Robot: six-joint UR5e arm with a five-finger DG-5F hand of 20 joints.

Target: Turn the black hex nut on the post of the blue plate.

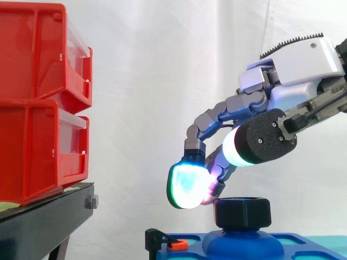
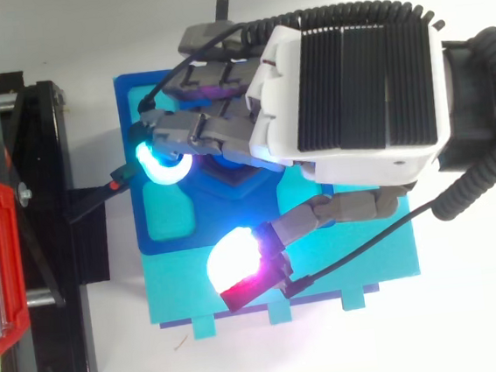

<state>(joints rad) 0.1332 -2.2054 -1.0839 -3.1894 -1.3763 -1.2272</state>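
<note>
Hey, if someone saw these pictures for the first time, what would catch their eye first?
Most likely the hand reaching in from the right of the side view, its fingertips glowing green and cyan just above and left of the black hex nut on the blue plate. Next, the stacked red bins on the black stand at the left edge.

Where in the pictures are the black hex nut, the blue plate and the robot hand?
black hex nut (image 1: 242, 212): side view, its side face.
blue plate (image 2: 139, 223): top view, its left rim.
robot hand (image 2: 352, 169): top view, its white back cover.
</note>
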